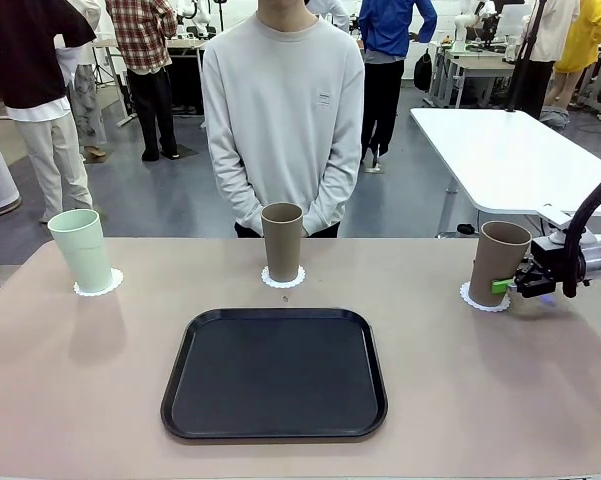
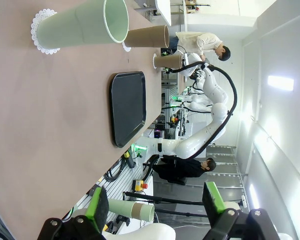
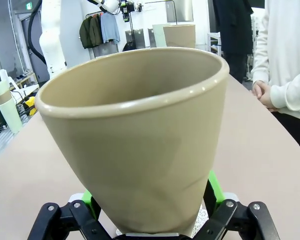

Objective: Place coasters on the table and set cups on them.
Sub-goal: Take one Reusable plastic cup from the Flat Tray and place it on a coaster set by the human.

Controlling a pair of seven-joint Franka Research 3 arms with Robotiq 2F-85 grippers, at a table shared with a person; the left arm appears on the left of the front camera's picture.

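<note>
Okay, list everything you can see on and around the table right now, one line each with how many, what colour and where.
Cups: three; one mint green cup far left, one brown cup far middle, one brown cup far right, each upright on a coaster.
Coasters: three, white, lacy edged; left coaster, middle coaster, right coaster.
Tray: one, black, nothing on it, centre of the table, nearer the robot.
Table: one, beige-tan.
White table: one, behind on the right.
Person: one, pale grey sweatshirt, standing at the far side, hands clasped.
Left gripper: open, holding nothing.
Right gripper: around the right brown cup's lower part, jaws released.
</note>
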